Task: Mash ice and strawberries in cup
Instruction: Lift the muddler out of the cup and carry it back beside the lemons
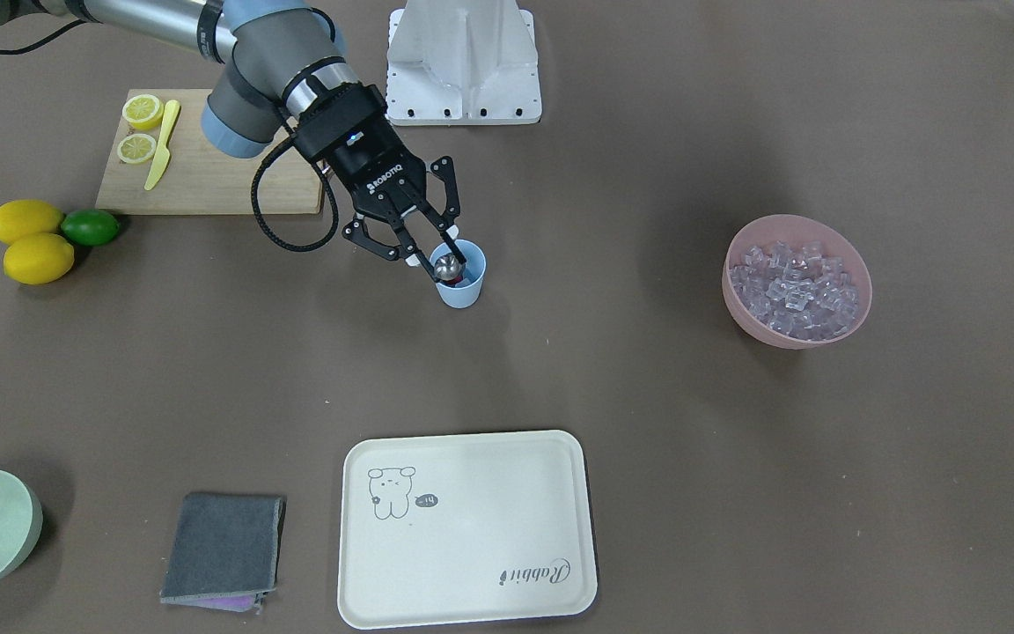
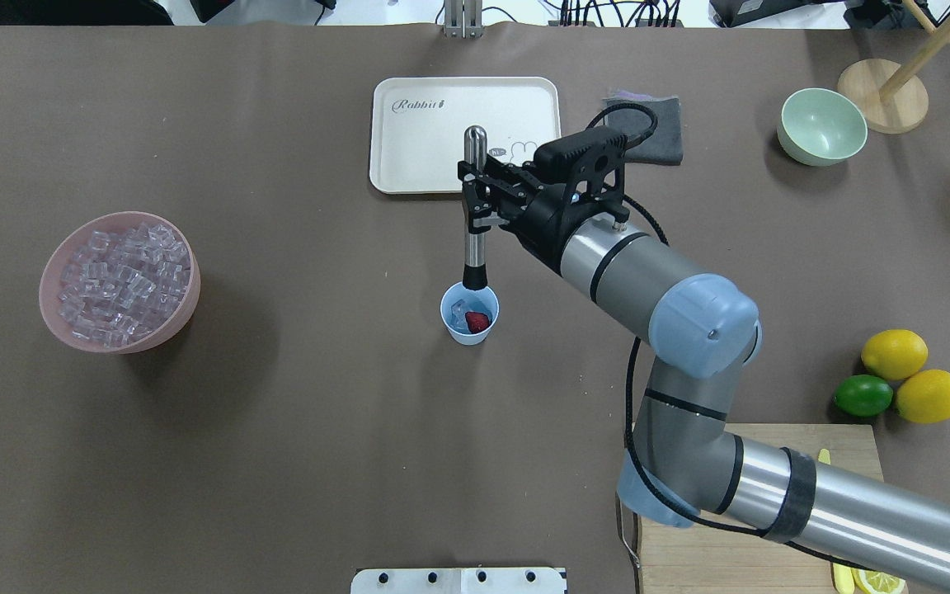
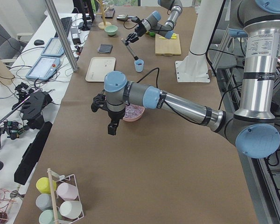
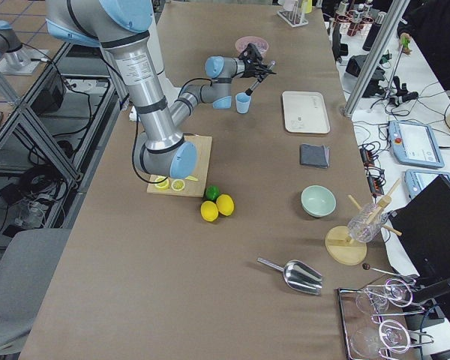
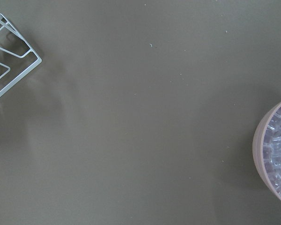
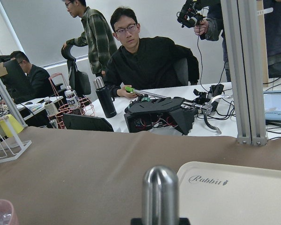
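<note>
Right end effector (image 2: 475, 196): a black two-finger claw pinching the metal shaft of a muddler (image 2: 475, 247), with the fingers pressed onto it from both sides. The tool hangs tilted, black head downward.
Left end effector (image 3: 111, 127): hangs above the surface, well apart from the work. Its fingers are spread wide open.
Cup (image 2: 468, 337): a small light blue tumbler just below the right end effector. It stands upright and alone on the brown surface, and nothing steadies it.
Muddler head: at the cup's mouth, close to the rim on the side away from the robot. Whether it touches the contents cannot be told.
Strawberry (image 2: 478, 321): red, lying inside the cup.
Ice (image 2: 459, 311): a clear piece in the cup beside the strawberry.
Risk: the cup looks light and is unsupported, so a push that lands off-centre or on the rim would likely tip or slide it. Hard ice could skid under the head and jump out. The tilted shaft might slip in the pinch under load.
Around: a pink bowl (image 2: 171, 323) heaped with more ice sits well to the end effector's left. A cream tray (image 2: 409, 165) lies just beyond it, and a grey cloth (image 2: 658, 142) and a pale green bowl (image 2: 785, 125) lie further right. Lemons (image 2: 894, 353) and a lime (image 2: 862, 395) sit back toward the robot.
In the way: nothing lies between the muddler head and the cup's contents.
</note>
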{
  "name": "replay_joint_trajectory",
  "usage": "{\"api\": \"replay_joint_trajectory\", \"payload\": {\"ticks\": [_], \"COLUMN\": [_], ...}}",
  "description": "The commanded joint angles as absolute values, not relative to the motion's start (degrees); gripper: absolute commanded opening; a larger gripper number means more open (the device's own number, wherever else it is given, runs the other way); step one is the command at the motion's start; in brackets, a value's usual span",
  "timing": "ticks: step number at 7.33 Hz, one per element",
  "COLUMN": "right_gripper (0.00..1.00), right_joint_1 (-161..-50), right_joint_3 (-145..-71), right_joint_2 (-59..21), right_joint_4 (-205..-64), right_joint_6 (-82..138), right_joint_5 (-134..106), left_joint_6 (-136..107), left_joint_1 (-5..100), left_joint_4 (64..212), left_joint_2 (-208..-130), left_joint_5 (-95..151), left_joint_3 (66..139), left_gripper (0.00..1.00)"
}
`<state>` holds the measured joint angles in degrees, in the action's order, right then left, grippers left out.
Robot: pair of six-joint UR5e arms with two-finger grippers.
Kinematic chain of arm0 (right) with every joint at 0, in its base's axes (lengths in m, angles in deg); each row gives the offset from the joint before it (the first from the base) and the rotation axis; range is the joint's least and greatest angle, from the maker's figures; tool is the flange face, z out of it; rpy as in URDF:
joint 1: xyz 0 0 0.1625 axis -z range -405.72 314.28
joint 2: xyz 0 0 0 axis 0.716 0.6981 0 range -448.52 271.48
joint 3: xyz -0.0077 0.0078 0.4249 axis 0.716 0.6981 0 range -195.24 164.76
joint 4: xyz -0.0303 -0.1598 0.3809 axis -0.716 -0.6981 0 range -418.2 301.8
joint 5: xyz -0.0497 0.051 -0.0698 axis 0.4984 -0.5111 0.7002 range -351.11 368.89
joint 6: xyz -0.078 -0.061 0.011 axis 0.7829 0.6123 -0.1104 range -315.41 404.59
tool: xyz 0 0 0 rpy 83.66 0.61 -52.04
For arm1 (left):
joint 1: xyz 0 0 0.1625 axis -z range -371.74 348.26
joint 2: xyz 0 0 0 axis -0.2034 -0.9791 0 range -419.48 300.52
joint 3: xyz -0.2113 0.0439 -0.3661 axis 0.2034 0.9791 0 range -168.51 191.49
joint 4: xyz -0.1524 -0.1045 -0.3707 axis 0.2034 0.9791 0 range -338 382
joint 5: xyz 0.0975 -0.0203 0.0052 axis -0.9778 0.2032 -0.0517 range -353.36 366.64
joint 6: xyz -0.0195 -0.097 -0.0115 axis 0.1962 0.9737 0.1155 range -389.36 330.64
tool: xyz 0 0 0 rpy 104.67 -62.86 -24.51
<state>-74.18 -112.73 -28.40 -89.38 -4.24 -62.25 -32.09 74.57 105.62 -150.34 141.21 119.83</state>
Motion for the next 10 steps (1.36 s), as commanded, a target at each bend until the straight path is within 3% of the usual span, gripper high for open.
{"api": "replay_joint_trajectory", "payload": {"ticks": [1,5,7,8,10], "right_gripper": [0.00,0.00,0.00,0.00,0.00], "right_joint_1": [-81.81,-100.60,-104.86,-104.61,-104.52], "right_joint_3": [-119.79,-119.21,-117.98,-114.41,-100.13], "right_joint_2": [-26.05,-13.05,-12.14,-12.84,-17.74], "right_joint_4": [-104.08,-116.86,-131.77,-135.51,-135.37], "right_joint_6": [-5.06,-5.25,-2.26,1.66,5.04], "right_joint_5": [-73.75,-107.39,-115.98,-116.17,-118.97], "left_joint_6": [-30.95,-27.51,-27.69,-27.69,-26.81], "left_joint_1": [74.57,74.48,74.74,74.75,74.83], "left_joint_4": [105.76,105.76,106.02,106.37,108.30], "left_joint_2": [-150.35,-151.05,-150.36,-150.35,-150.01], "left_joint_5": [141.20,140.85,140.59,140.59,140.41], "left_joint_3": [119.59,117.67,118.71,118.97,119.15], "left_gripper": [0.98,0.98,0.98,0.98,0.98]}}
